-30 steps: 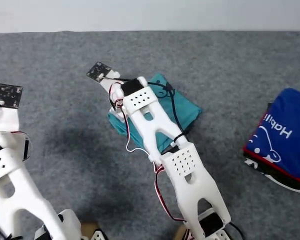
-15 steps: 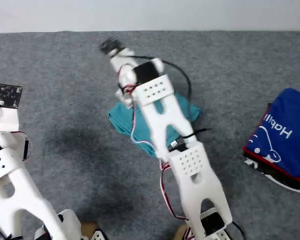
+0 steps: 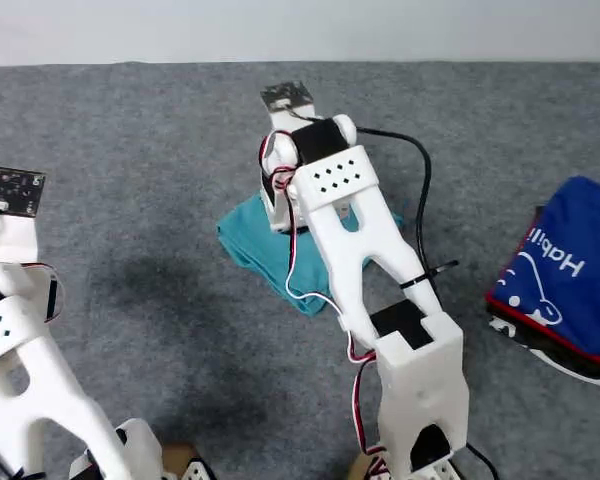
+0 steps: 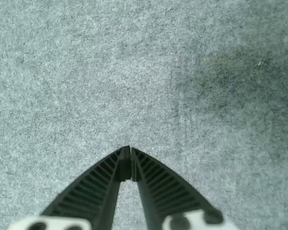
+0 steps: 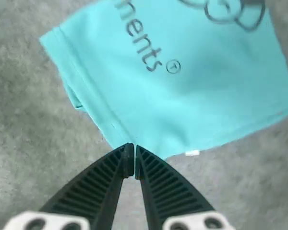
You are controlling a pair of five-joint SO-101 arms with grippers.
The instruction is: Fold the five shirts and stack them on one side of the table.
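Right arm has swung from the teal shirt [image 3: 250,245]'s left side toward its near corner; the shirt stays folded mid-table. Wrist views show what the high view hides: right gripper [image 5: 130,149] closed and empty over the shirt's edge, left gripper [image 4: 130,151] closed and empty over bare grey carpet [image 3: 140,150]. The blue-topped stack [image 3: 565,265] sits at the right edge, with open carpet between it and the teal shirt.

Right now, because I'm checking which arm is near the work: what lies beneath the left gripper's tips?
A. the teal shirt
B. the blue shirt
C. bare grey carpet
C: the left gripper, jaws shut, hangs over bare grey carpet, while the teal shirt lies under the right gripper.
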